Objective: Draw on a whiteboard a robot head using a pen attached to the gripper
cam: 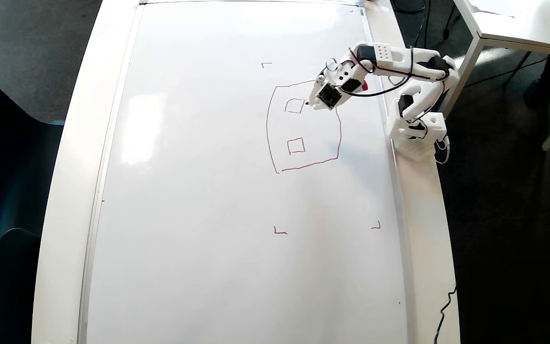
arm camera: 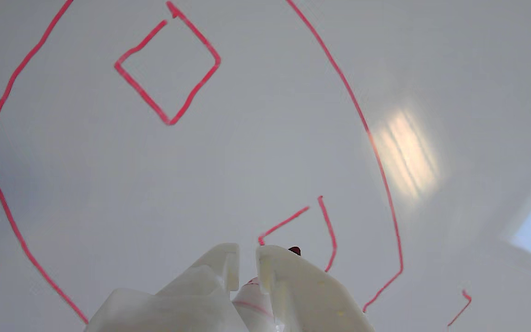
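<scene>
White jaws of the gripper point(arm camera: 247, 253) clamp the pen point(arm camera: 252, 295), its tip just ahead above the whiteboard point(arm camera: 477, 92) beside the robot head point(cam: 303, 126) square

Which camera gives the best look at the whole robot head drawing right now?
The overhead view: the robot head shows nearly whole on the whiteboard, outline plus both small squares, with only its upper right corner hidden by the gripper. The wrist view crops the outline, and the white jaws cover part of one square.

One arm, one board, one drawing.
One whiteboard point(cam: 208, 191), one robot head point(cam: 303, 126) outline holding two small squares point(cam: 296, 145), three visible red corner marks point(cam: 280, 231), one gripper point(cam: 314, 102), one pen point(arm camera: 295, 250).
</scene>
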You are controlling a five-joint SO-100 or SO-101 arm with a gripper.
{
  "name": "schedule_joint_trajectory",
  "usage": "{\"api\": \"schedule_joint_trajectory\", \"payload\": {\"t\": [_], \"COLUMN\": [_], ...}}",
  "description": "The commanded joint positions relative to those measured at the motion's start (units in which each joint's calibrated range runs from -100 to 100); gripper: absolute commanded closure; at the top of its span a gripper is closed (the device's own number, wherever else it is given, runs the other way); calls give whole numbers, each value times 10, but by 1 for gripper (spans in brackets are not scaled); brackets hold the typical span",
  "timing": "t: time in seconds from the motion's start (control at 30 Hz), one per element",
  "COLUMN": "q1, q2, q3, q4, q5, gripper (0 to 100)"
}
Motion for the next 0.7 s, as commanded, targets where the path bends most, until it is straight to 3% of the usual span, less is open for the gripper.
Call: {"api": "schedule_joint_trajectory", "payload": {"t": [0.0, 0.27, 0.67], "q1": [-1, 3, 39], "q2": [-44, -38, 71], "q3": [-2, -1, -20], "q4": [50, 138, 128], "q5": [0, 2, -1], "gripper": [99, 99, 99]}}
